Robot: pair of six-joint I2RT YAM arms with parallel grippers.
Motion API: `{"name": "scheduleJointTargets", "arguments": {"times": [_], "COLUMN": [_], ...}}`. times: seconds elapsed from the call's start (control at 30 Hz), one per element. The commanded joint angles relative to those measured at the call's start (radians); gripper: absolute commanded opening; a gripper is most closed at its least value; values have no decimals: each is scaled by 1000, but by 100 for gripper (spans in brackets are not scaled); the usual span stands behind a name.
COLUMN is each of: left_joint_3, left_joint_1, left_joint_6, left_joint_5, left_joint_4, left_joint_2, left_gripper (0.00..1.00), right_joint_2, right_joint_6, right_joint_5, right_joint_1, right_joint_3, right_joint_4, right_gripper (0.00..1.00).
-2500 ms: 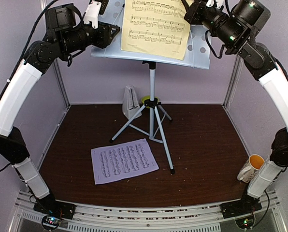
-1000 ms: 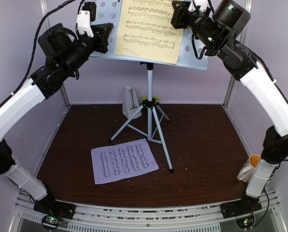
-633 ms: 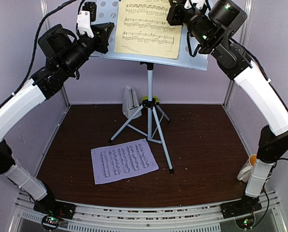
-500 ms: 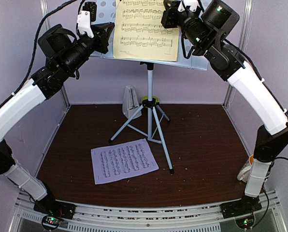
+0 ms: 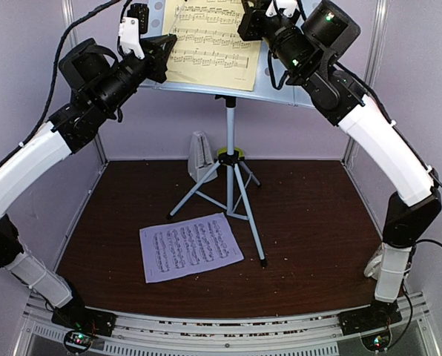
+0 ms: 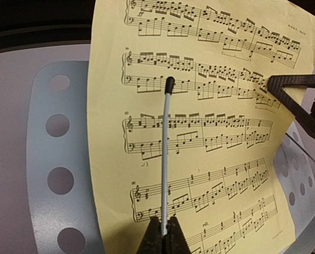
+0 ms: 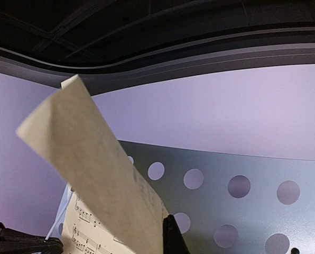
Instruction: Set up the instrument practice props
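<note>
The white perforated music stand (image 5: 284, 87) stands on its grey tripod (image 5: 232, 185) at the back. A yellow sheet (image 5: 206, 52) of printed music leans on its desk. My right gripper (image 5: 249, 21) is shut on that sheet's upper right edge, and in the right wrist view the yellow sheet (image 7: 104, 185) curls over the gripper (image 7: 167, 225). My left gripper (image 6: 163, 228) is shut on a thin grey rod (image 6: 166, 153) with a black tip that lies across the yellow sheet (image 6: 226, 174). The lilac sheet (image 5: 190, 247) lies flat on the table. The white metronome (image 5: 201, 157) stands by the tripod.
A small green bowl (image 5: 228, 153) sits behind the tripod's hub. The tripod legs spread over the middle of the brown table (image 5: 317, 222). Lilac walls close in the back and both sides. Both arms arch high over the table's left and right edges.
My right gripper has moved left, carrying the yellow sheet leftward across the stand's desk. The left arm, raised at first, has held still for the last second.
</note>
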Motion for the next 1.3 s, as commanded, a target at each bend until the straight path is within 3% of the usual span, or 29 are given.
{"name": "scheduleJointTargets", "arguments": {"times": [0.0, 1.0, 1.07, 1.27], "left_joint_3": [-11, -19, -19, -21], "left_joint_1": [2, 1, 1, 1], "left_joint_6": [25, 37, 32, 26], "left_joint_5": [39, 36, 31, 43], "left_joint_4": [92, 86, 86, 92], "left_joint_2": [-27, -32, -33, -31], "left_gripper": [0, 0, 3, 17], "right_joint_2": [26, 95, 92, 85], "right_joint_6": [37, 99, 93, 92], "right_joint_5": [-48, -222, -222, -214], "right_joint_1": [12, 19, 19, 19], "right_joint_3": [28, 28, 21, 8], "right_joint_4": [51, 160, 163, 170], "right_gripper": [0, 0, 5, 31]}}
